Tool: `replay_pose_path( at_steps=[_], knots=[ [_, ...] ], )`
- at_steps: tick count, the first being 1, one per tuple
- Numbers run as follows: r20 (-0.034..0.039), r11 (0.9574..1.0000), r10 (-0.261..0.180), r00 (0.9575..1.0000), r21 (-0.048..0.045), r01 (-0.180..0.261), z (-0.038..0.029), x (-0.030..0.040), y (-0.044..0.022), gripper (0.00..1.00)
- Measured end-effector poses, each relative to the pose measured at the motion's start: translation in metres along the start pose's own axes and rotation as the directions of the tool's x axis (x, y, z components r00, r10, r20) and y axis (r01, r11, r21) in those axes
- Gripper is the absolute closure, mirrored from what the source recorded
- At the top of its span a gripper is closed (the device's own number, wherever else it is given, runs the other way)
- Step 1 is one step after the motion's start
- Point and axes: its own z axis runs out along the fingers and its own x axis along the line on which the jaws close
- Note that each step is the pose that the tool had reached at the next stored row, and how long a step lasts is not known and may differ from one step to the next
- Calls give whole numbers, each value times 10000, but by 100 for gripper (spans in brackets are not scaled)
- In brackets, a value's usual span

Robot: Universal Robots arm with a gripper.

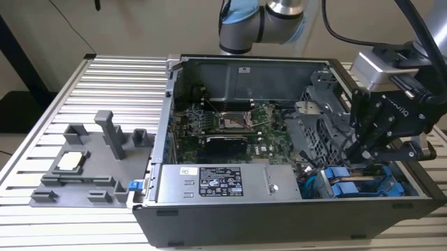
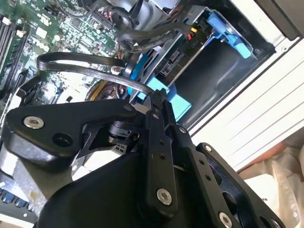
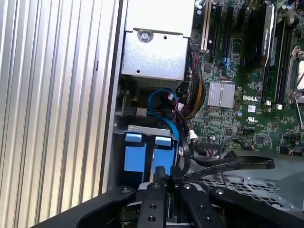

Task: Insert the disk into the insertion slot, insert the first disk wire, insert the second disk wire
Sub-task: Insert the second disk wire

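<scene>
The claw (image 1: 365,157) is reaching into the open computer case (image 1: 209,219) at the blue drive carriers (image 1: 349,185). Its fingers are sitting pressed together, seemingly pinching a flat black wire (image 3: 237,165).

1. Gripper (image 1: 367,157) sat low in the case's drive corner, hemmed by perforated cage (image 1: 317,123) and case wall (image 1: 426,183).
2. Black cable (image 3: 228,166) looped across just beside it.
3. Motherboard (image 1: 231,125) area lay open above.

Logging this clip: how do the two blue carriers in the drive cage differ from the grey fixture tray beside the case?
The blue carriers sit side by side inside the case, next to the pincer; the grey fixture tray lies outside on the slatted table. The carriers are bright blue, the tray dull grey with upright posts. Both look like plastic.
</scene>
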Motion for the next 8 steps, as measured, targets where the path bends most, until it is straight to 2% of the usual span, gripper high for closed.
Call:
replay_pose_path(
  at_steps=[8],
  knots=[
    [83,10000,-3,10000,-51,4,-4,136,-91,84]
  ],
)
